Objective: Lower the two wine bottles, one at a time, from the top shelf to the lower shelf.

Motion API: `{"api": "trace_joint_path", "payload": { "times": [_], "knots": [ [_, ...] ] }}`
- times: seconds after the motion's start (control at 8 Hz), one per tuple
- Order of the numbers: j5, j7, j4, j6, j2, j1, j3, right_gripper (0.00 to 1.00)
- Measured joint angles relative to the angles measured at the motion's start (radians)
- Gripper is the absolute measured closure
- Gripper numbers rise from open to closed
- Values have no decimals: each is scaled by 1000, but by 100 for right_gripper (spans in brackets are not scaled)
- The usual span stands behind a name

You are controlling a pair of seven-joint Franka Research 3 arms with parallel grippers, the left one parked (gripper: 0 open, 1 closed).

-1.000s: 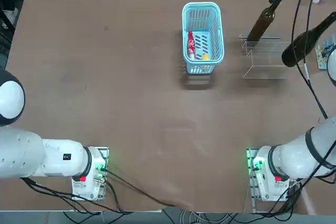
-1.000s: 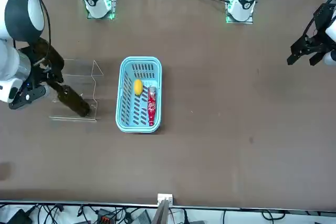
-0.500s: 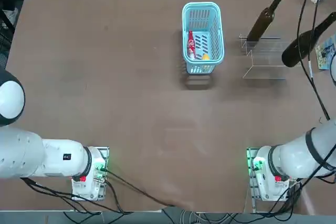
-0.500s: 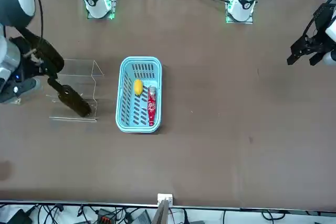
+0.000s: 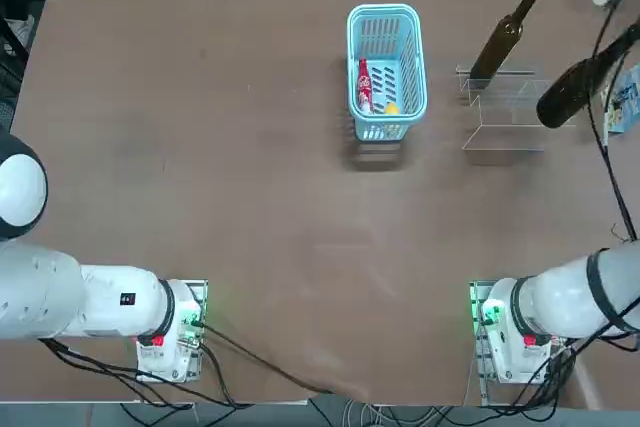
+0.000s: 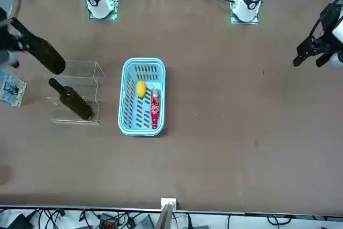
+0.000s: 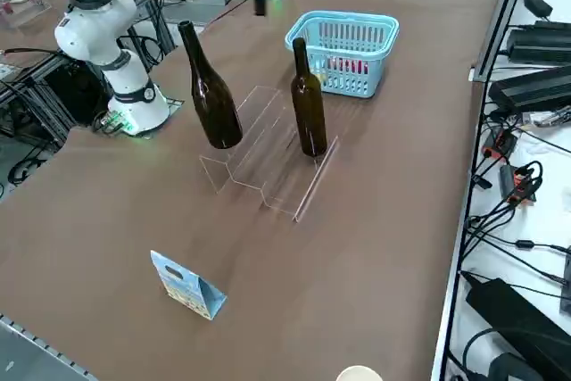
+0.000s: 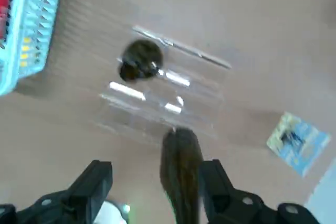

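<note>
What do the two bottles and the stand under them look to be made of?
Both bottles look like dark olive-brown glass, smooth and glossy, going by their sheen. The stand is see-through, with bright glints along its edges and the table visible through it: likely clear acrylic, though thin glass can't be ruled out.

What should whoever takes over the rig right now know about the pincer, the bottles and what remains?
Right pincer: open and empty, above the stand.
Lowered wine bottle: upright on the lower shelf; done.
Other wine bottle: upright on the top shelf, not gripped.
Left: grip that bottle, bring it down beside the first.
</note>
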Motion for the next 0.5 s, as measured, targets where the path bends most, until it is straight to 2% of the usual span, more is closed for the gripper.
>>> {"api": "trace_joint_path", "payload": {
  "times": [0.25,0.5],
  "knots": [
    [-32,-3,-105,-2,-92,-13,-22,0],
    [-38,-34,-190,-1,-141,-20,-66,0]
  ]
}}
